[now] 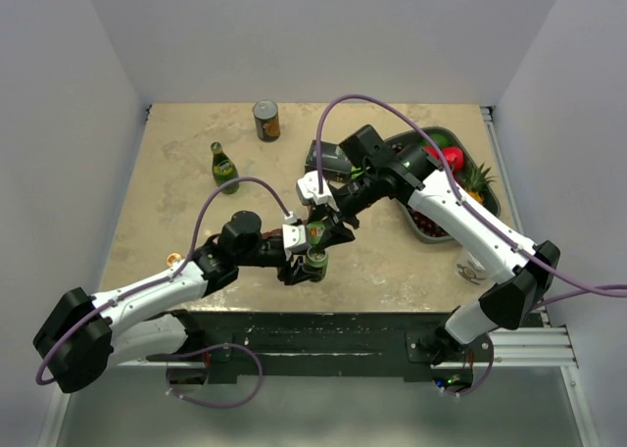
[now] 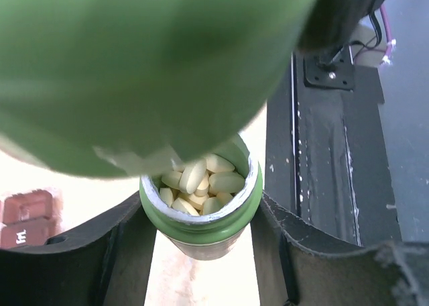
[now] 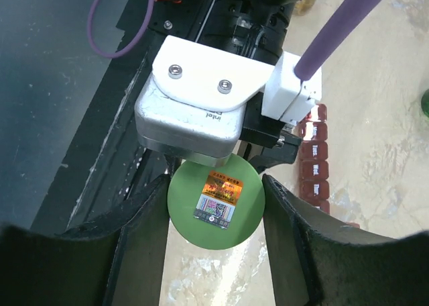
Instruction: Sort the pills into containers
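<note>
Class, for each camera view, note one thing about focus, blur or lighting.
Left wrist: the green lid fills the top as a blur, while the pills in the bottle are sharp. Right wrist: the sticker on the lid is crisp; the table glares pale. Top external: even light, nothing blurred.

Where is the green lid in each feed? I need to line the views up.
Top external: lid at centre, just beyond the bottle.
Left wrist: the blurred green mass filling the top, over the open bottle.
Right wrist: lower centre, sticker facing the camera.
Shared landmark: black table edge, at right in left wrist, at left in right wrist.
</note>
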